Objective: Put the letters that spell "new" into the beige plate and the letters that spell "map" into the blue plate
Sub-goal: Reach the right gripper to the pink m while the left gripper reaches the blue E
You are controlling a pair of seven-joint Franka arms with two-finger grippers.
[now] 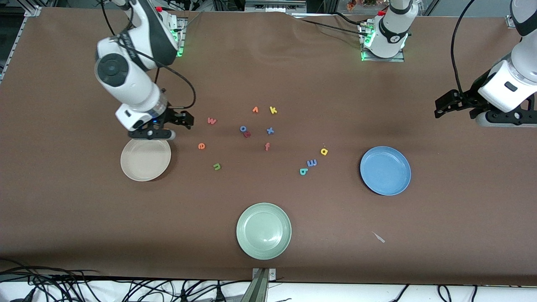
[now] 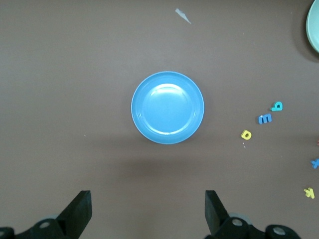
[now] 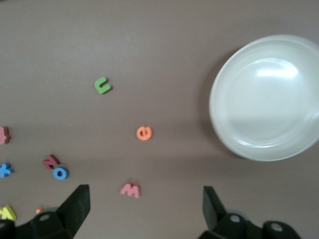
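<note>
The beige plate (image 1: pixel 145 159) lies bare toward the right arm's end. Beside it are the pink w (image 1: pixel 212 121), orange e (image 1: pixel 201 146) and green n (image 1: pixel 217 166). My right gripper (image 1: pixel 180 125) hovers open over the table between that plate and the w (image 3: pixel 130 189), holding nothing. The blue plate (image 1: pixel 385 170) is bare too. The blue m (image 1: pixel 312 162), yellow a (image 1: pixel 324 151) and teal p (image 1: pixel 303 171) lie beside it, toward the middle. My left gripper (image 1: pixel 444 105) waits open and high over the left arm's end of the table.
A pale green plate (image 1: pixel 263 230) sits nearest the front camera. Mid-table lie a small orange letter (image 1: pixel 255 110), yellow k (image 1: pixel 273 110), blue o (image 1: pixel 243 128), red r (image 1: pixel 247 134), blue x (image 1: pixel 270 131) and orange-red f (image 1: pixel 267 146). A pale scrap (image 1: pixel 379 237) lies nearer the camera than the blue plate.
</note>
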